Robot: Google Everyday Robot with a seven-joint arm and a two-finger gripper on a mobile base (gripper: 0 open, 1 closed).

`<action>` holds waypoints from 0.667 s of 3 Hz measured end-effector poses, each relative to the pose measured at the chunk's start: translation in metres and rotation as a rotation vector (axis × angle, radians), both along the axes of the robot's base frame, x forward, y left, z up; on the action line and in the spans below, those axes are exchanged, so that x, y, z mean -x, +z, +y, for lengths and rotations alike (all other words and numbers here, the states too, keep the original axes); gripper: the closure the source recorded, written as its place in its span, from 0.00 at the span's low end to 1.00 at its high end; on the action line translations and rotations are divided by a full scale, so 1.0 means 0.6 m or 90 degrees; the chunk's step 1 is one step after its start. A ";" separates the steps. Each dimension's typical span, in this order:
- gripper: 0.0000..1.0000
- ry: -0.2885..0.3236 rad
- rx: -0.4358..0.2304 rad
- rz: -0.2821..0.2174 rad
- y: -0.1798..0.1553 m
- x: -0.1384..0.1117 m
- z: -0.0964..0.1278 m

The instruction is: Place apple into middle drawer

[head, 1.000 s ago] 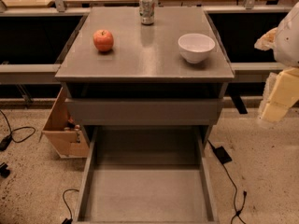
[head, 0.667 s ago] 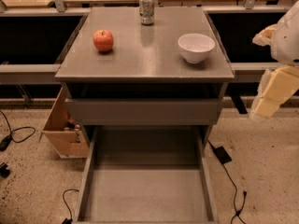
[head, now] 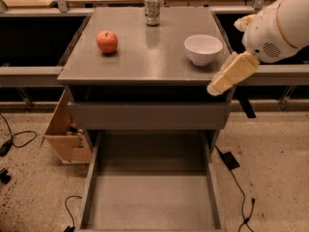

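Note:
The apple (head: pixel 107 41), red-orange and round, sits on the left part of the gray cabinet top (head: pixel 149 57). The middle drawer (head: pixel 152 202) is pulled out wide at the bottom of the view, its flat gray floor bare. My gripper (head: pixel 231 75), cream-coloured under a white arm, hangs at the cabinet's right front corner, just right of the white bowl and far right of the apple. It holds nothing that I can see.
A white bowl (head: pixel 203 49) stands on the right of the top and a soda can (head: pixel 152 8) at the back middle. A shut drawer front (head: pixel 149 115) lies above the open tray. A cardboard box (head: pixel 65 134) and cables (head: pixel 236 178) are on the floor.
My gripper and arm have moved left, from off the right side toward the cabinet's right front corner. The apple, bowl and can have not moved.

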State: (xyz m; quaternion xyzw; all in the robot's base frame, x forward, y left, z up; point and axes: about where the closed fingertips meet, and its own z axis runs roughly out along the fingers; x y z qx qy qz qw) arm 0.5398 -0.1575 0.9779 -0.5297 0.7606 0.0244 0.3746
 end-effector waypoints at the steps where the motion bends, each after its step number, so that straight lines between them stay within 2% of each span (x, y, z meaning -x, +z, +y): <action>1: 0.00 -0.032 -0.086 -0.052 0.015 -0.084 0.055; 2: 0.00 -0.032 -0.086 -0.052 0.015 -0.084 0.055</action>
